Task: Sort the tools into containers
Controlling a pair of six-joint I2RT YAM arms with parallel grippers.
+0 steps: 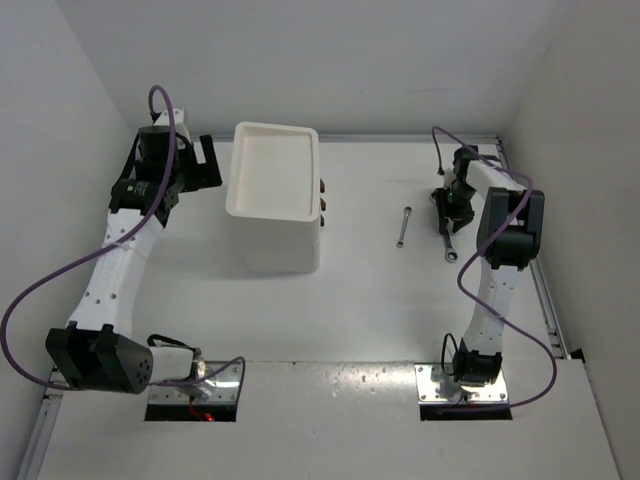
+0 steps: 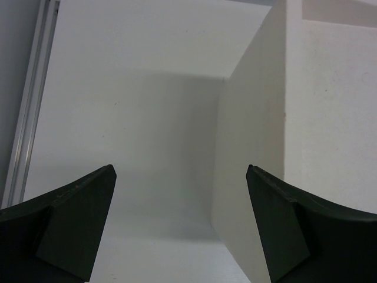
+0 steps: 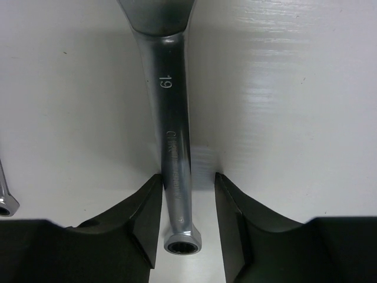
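On the white table we saw the left gripper spread wide just beside the left wall of the white drawer unit, a slim wrench lying well to its right, and the right gripper partly open astride the larger wrench, a gap showing beside its shaft.

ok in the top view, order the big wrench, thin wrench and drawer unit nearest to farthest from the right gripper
1. big wrench, straddled by the right gripper, far right
2. thin wrench, on the table to its left
3. drawer unit, farthest, left of centre
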